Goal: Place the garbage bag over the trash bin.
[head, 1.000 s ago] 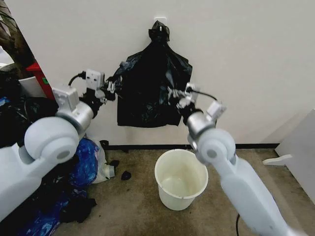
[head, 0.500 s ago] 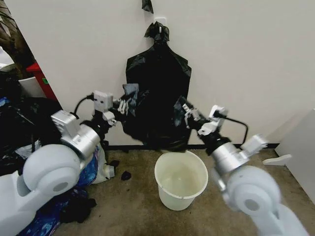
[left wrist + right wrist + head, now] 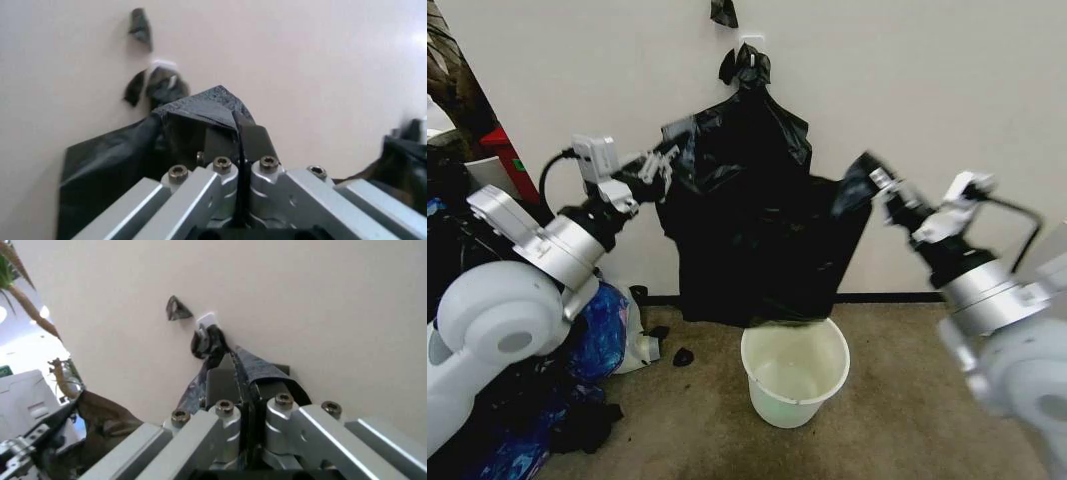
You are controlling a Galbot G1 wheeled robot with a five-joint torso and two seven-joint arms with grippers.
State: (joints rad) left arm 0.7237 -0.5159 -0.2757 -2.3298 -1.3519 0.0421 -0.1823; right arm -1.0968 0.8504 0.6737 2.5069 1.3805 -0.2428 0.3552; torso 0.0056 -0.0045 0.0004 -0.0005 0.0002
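The garbage bag (image 3: 757, 245) hangs as a wide black sheet between my two grippers, in front of the wall. Its lower edge reaches the far rim of the trash bin (image 3: 789, 405), a white bucket standing open on the floor below. My left gripper (image 3: 669, 153) is shut on the bag's upper left corner. My right gripper (image 3: 865, 174) is shut on the upper right corner, slightly lower. In the left wrist view the left gripper (image 3: 238, 126) pinches crinkled black plastic. The right wrist view has the right gripper (image 3: 241, 371) clamped on a fold of the same film.
A knotted bunch of black bags (image 3: 749, 66) hangs from a wall hook behind the sheet. A blue plastic bag (image 3: 603, 332) and stuffed black sacks (image 3: 467, 235) crowd the floor at left. A white board (image 3: 1039, 292) leans at right. Bare floor surrounds the bucket.
Both arms have risen and spread apart. The bag, hanging narrow between them half a second ago, is now pulled out wide above the bucket.
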